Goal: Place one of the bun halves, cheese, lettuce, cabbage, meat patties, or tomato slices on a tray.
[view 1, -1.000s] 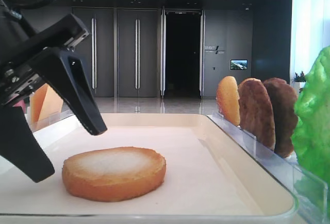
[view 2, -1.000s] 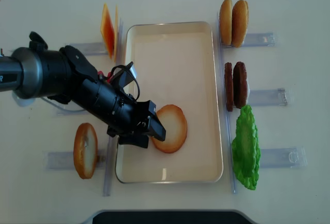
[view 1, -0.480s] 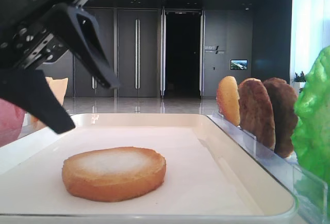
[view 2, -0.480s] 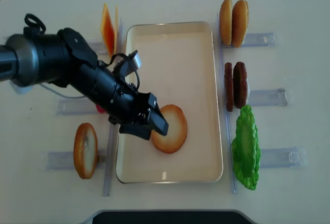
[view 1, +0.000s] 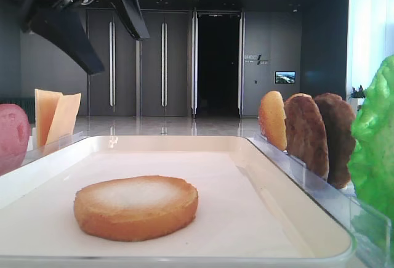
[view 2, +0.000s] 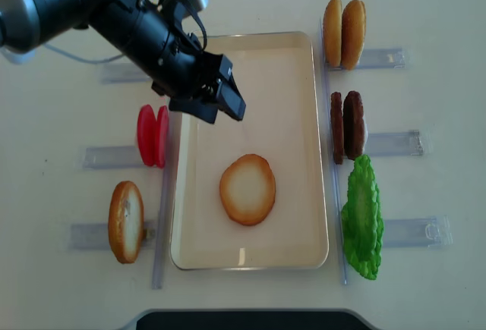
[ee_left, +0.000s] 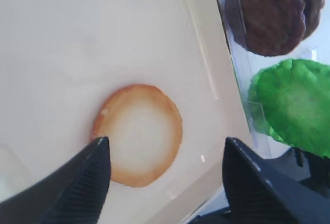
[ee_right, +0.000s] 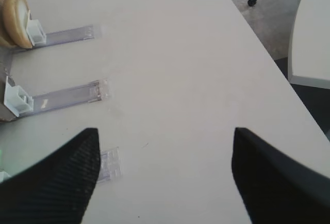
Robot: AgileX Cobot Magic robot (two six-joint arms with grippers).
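Observation:
A golden bun half [view 2: 247, 189] lies flat, pale face up, on the cream tray [view 2: 304, 155]; it also shows from the side [view 1: 136, 207] and from above [ee_left: 138, 134]. My left gripper [view 2: 220, 108] hangs open and empty above the tray's far left part, well clear of the bun half [view 1: 120, 51] [ee_left: 166, 140]. Another bun half [view 2: 125, 221] stands in a left holder, and two more [view 2: 343, 33] stand at the far right. Meat patties [view 2: 348, 125], lettuce [view 2: 362, 220], tomato slices [view 2: 153, 135] and cheese [view 1: 55, 117] flank the tray. My right gripper [ee_right: 165, 131] is open over bare table.
Clear plastic holder rails [view 2: 395, 142] run along both long sides of the tray, close to its rim. The right wrist view shows three clear holder strips and the table's right edge [ee_right: 258, 44]. My left arm [view 2: 91, 4] crosses the far left of the table.
My left gripper has lifted and drawn back from beside the bun half toward the tray's far end, staying open. The bun half stays flat on the tray. The tomato slices now show.

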